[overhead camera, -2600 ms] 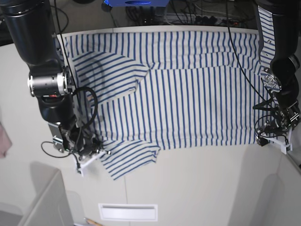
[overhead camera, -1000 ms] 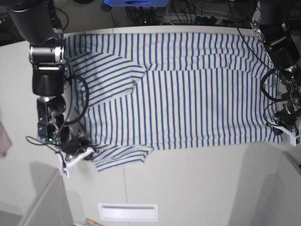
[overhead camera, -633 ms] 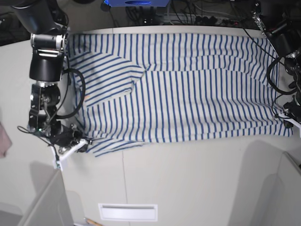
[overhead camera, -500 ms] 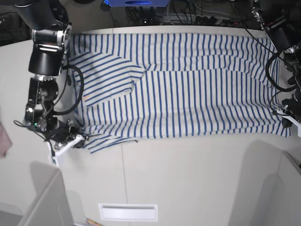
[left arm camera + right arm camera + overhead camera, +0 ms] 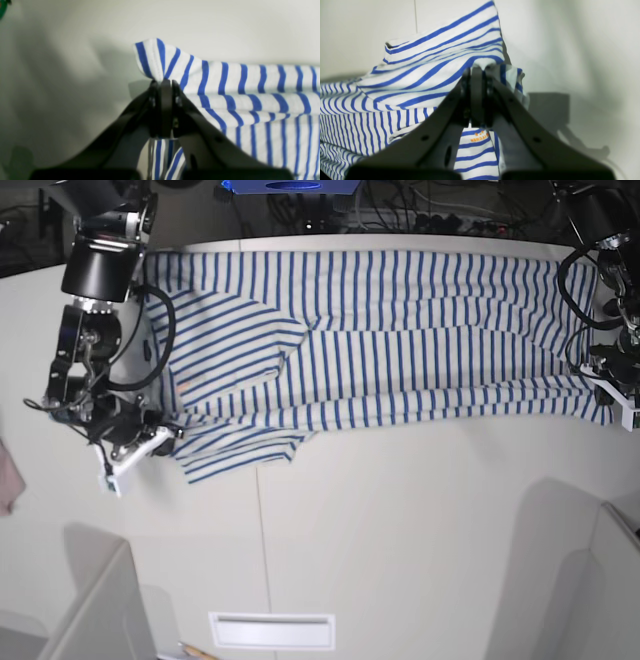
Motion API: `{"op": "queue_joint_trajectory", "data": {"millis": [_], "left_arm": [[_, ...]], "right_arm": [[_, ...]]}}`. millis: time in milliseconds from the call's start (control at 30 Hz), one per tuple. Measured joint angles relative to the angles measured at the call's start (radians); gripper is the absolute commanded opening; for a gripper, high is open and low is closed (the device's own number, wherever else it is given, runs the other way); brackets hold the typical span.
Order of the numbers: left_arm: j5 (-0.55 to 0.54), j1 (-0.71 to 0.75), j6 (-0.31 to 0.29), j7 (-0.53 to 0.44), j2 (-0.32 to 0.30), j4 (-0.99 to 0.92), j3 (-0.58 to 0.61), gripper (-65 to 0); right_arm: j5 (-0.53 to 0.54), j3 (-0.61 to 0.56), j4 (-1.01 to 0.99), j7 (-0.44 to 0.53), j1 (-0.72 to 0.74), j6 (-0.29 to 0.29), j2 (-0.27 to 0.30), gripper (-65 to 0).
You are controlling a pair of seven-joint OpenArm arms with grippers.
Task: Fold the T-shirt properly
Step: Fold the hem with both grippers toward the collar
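The T-shirt [image 5: 400,330], white with narrow blue stripes, lies across the far part of the table with its near part folded back. A small orange mark [image 5: 185,386] shows on the left sleeve. My right gripper [image 5: 160,440], at the left of the base view, is shut on the shirt's near left edge; the wrist view shows its jaws [image 5: 476,71] pinching bunched striped cloth, with orange lettering [image 5: 477,136] below. My left gripper [image 5: 610,392], at the right of the base view, is shut on the near right corner [image 5: 162,83] of the T-shirt.
A pinkish cloth scrap [image 5: 10,475] lies at the left edge. A white recessed slot [image 5: 270,630] sits near the table's front edge. Grey panels stand at the front left [image 5: 95,605] and front right [image 5: 590,570]. Cables and a blue device [image 5: 290,188] lie behind the table.
Both grippers have moved toward the far edge, carrying the shirt's near hem with them. The visible shirt is now a narrower band. The lower left sleeve has been drawn up.
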Motion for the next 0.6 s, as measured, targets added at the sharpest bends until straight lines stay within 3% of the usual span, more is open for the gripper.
{"op": "queue_joint_trajectory", "data": {"millis": [433,600], "left_arm": [[0.018,0.072,0.000,-0.007,0.031,0.002,0.006,-65.0],[0.017,0.074,0.000,-0.006,0.031,0.004,0.002,-65.0]], "right_arm": [[-0.001,0.000,0.086,-0.012,-0.125,0.000,0.000,-65.0],[0.013,0.040,0.201,-0.083,-0.143,0.000,-0.004,-65.0]]}}
